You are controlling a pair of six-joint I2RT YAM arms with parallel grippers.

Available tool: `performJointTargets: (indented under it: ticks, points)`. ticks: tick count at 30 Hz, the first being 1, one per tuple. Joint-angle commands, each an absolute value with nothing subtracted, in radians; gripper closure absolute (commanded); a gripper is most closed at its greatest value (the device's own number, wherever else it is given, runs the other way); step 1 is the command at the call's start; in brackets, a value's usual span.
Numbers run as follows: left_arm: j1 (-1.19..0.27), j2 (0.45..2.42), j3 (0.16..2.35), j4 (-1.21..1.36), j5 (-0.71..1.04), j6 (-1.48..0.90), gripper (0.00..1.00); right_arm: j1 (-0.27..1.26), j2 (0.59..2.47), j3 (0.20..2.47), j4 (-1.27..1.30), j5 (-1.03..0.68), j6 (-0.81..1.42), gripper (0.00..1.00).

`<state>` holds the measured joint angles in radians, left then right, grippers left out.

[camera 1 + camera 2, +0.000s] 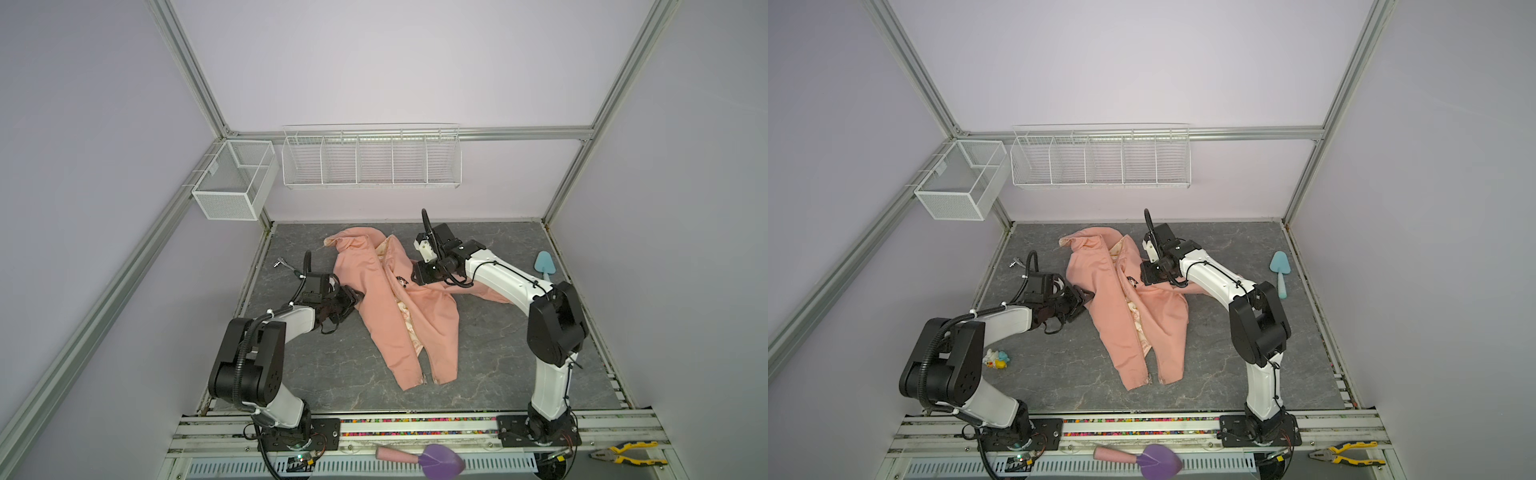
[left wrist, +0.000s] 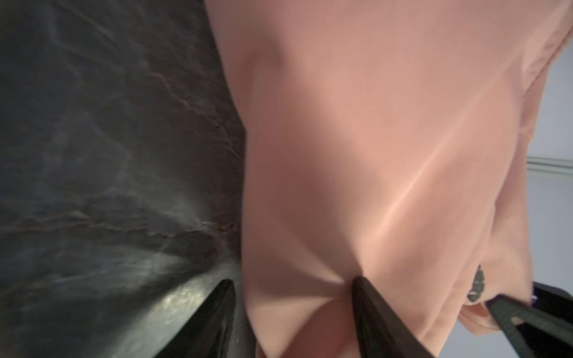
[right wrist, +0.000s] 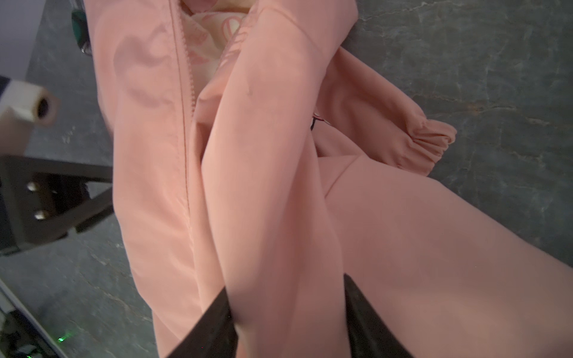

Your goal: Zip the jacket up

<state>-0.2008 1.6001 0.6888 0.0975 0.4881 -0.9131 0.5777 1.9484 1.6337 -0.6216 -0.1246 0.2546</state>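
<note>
Jacket (image 1: 374, 291) unzipped, middle of desk (image 1: 498, 353) — left gripper (image 2: 293, 279) closing on its side fold, right gripper (image 3: 286, 282) closing on opposite fold.

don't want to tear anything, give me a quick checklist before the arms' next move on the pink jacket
1. jacket front faces up: ok
2. zipper teeth joined: not ok, lining shows between the panels
3. left gripper grip firm: not yet, fabric sits between its fingers
4. right gripper grip firm: not yet, a fabric fold sits between its fingers
5. slider located: cannot tell
</note>
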Motion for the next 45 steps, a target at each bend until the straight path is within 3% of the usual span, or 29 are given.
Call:
performJointTargets:
  ticks: [1,4,7,21,32,37,45]
  points:
    - [-0.216,1.635,0.689,0.216,0.526,-0.946,0.61,0.540,1.955,1.661,-0.630,-0.160,0.267,0.69]
    - [-0.216,1.645,0.695,0.217,0.525,-0.952,0.85,0.501,1.941,1.652,-0.615,-0.185,0.291,0.85]
    - [-0.216,1.639,0.733,0.128,0.497,-0.917,1.00,0.464,1.922,1.646,-0.604,-0.206,0.305,0.91]
    - [-0.138,1.655,1.083,-0.386,0.357,-0.622,1.00,0.342,1.907,1.706,-0.632,-0.255,0.334,0.93]
    - [-0.124,1.841,1.338,-0.484,0.319,-0.576,1.00,0.303,2.054,1.839,-0.673,-0.275,0.388,0.93]
    - [-0.123,1.775,1.308,-0.490,0.280,-0.578,0.66,0.283,2.129,1.906,-0.731,-0.210,0.379,0.85]
    - [-0.132,1.570,1.189,-0.522,0.256,-0.562,0.51,0.272,2.089,1.901,-0.760,-0.181,0.361,0.50]
